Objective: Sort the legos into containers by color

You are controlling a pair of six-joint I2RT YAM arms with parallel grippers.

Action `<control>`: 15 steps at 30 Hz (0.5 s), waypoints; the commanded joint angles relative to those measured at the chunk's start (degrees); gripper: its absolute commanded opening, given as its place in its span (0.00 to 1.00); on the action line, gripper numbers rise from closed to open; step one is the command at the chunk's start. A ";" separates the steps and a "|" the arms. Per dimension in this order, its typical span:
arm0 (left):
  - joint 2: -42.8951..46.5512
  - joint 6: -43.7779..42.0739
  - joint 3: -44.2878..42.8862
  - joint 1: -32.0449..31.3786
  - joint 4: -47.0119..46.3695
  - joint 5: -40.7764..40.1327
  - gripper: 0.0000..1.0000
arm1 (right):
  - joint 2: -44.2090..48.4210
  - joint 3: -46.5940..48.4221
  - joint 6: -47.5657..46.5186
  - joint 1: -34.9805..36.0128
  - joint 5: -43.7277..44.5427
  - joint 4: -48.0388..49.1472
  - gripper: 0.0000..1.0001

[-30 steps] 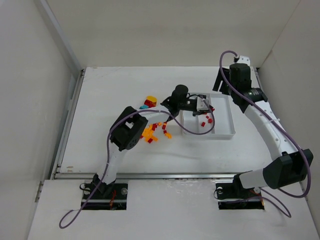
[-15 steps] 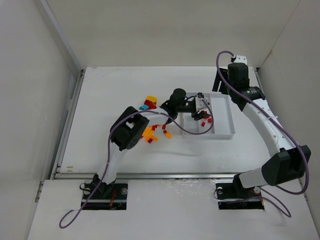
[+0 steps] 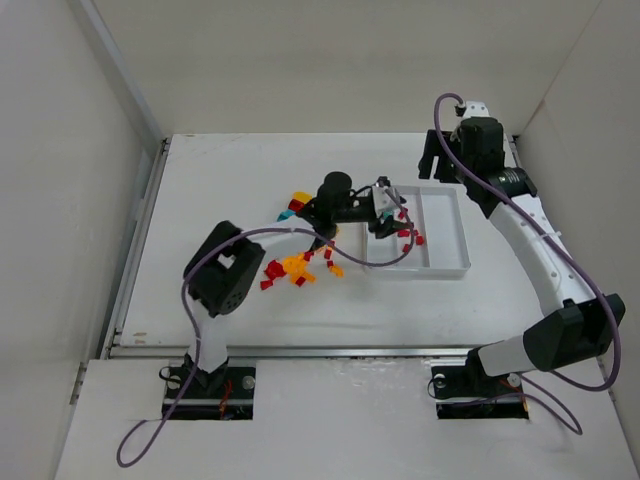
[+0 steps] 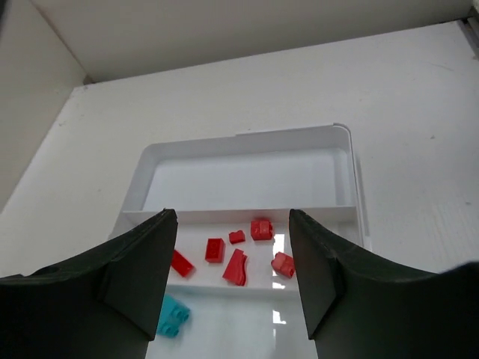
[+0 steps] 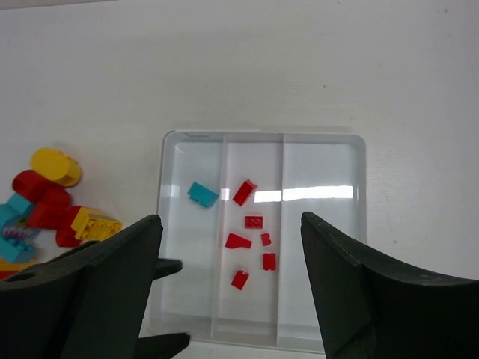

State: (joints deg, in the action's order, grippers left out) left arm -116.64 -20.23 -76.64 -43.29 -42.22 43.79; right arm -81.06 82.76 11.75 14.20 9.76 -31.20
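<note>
While a scatter of red and orange legos (image 3: 298, 266) lies loose on the table (image 3: 200, 200) just beside it, the white tray (image 5: 322, 168) holds a few tiny bricks. One teal brick (image 5: 203, 194) sits alone in an outer lane, and six red bricks (image 5: 254, 222) are in the middle lane. The left gripper (image 4: 232, 221) is partly open with nothing between its fingers, and the right gripper (image 5: 228, 224) gapes wide, also empty.
</note>
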 commanded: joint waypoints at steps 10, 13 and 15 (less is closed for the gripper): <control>41.81 1.22 21.35 7.68 23.12 -27.31 0.57 | -5.59 5.04 0.81 14.51 0.17 0.71 0.80; 46.14 11.30 22.93 10.50 29.81 -44.62 0.55 | -9.64 5.66 5.29 16.30 -4.19 0.70 0.78; 49.31 16.69 25.22 13.73 32.79 -52.37 0.48 | -12.18 3.73 8.62 17.70 -6.23 2.54 0.73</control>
State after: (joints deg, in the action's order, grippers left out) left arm -70.37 -13.98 -53.98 -33.01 -18.35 10.11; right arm -91.42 86.21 15.18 31.57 5.52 -30.92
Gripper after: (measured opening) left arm 0.496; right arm 0.739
